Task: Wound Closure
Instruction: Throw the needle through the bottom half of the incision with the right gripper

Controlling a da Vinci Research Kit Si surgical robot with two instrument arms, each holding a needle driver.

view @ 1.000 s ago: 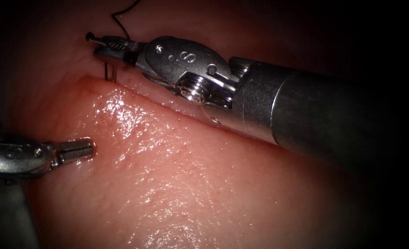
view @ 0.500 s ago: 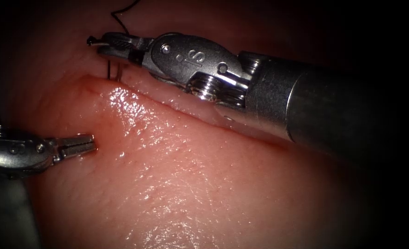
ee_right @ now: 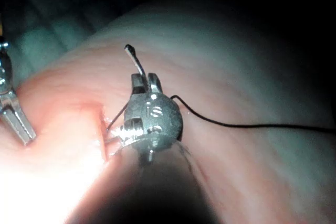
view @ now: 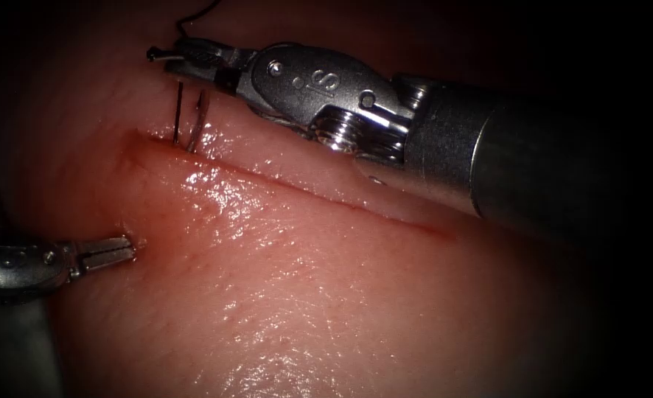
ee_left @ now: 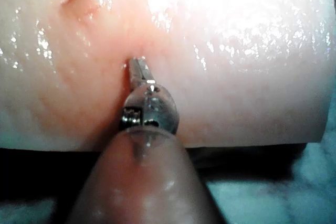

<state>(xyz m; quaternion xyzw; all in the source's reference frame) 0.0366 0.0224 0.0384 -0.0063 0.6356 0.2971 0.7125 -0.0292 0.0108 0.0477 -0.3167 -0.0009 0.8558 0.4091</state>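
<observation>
Gripping needle (view: 166, 53) near its tail, right end effector (view: 194, 59) clamped, upper left of frame; needle body in tissue (view: 282, 280) at cut (view: 282, 184). Left end effector (view: 109, 252) closed, empty, lower left.

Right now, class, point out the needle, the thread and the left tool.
needle (view: 197, 124): endoscope view, on its shaft above the cut.
thread (ee_right: 247, 125): right wrist view, mid-strand.
left tool (view: 105, 252): endoscope view, at its jaws.
</observation>
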